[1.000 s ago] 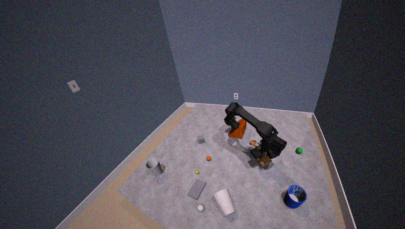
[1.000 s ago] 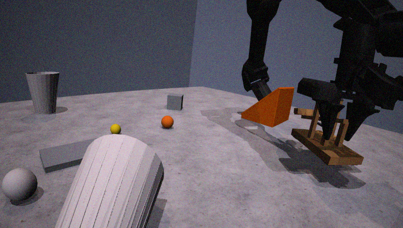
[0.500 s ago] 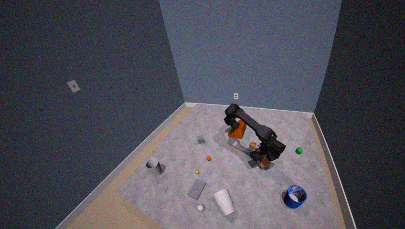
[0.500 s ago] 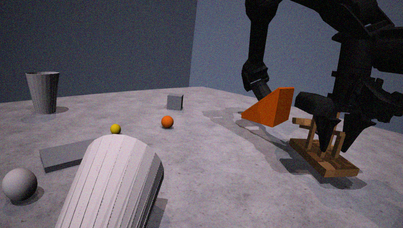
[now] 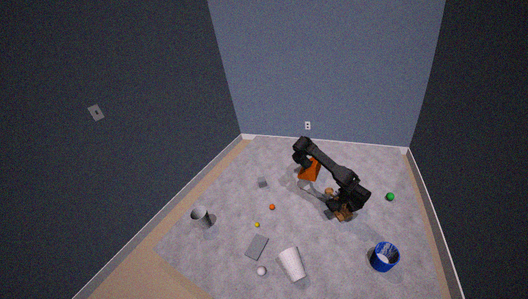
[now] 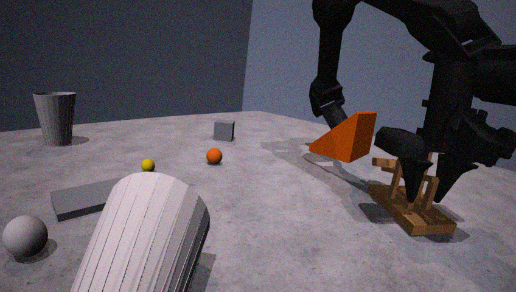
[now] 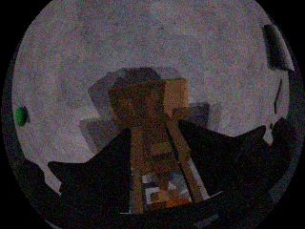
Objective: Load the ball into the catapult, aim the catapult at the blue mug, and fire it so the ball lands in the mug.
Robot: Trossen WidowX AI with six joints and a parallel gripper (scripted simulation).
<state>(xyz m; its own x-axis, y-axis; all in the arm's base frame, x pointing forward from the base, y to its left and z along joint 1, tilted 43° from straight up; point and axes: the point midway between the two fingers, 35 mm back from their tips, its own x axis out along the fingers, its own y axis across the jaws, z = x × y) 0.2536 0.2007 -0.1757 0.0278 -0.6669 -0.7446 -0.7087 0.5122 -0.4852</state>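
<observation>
My gripper [image 6: 424, 195] [image 7: 154, 128] is shut on the wooden catapult [image 5: 343, 213] [image 6: 431, 227] [image 7: 148, 102], with one finger on each side of its upright frame. The catapult's base is level and at or just above the floor; I cannot tell if it touches. Its throwing end points toward the orange wedge, and I cannot tell whether a ball is in it. The blue mug [image 5: 378, 265] stands upright at the front right. An orange ball [image 5: 271, 206] [image 6: 214, 156], a yellow ball [image 5: 256, 224] [image 6: 147, 165], a green ball [image 5: 390, 196] [image 7: 20, 116] and a white ball [image 5: 261, 270] [image 6: 25, 236] lie apart on the floor.
An orange wedge [image 5: 309, 173] [image 6: 362, 139] is beside the arm. A grey cube [image 5: 262, 182] [image 6: 223, 131], grey slab [image 5: 256, 246] [image 6: 79, 199] and upright grey cup [image 5: 202, 219] [image 6: 56, 119] are to the left. A white cup [image 5: 291, 263] [image 6: 145, 231] lies on its side at the front.
</observation>
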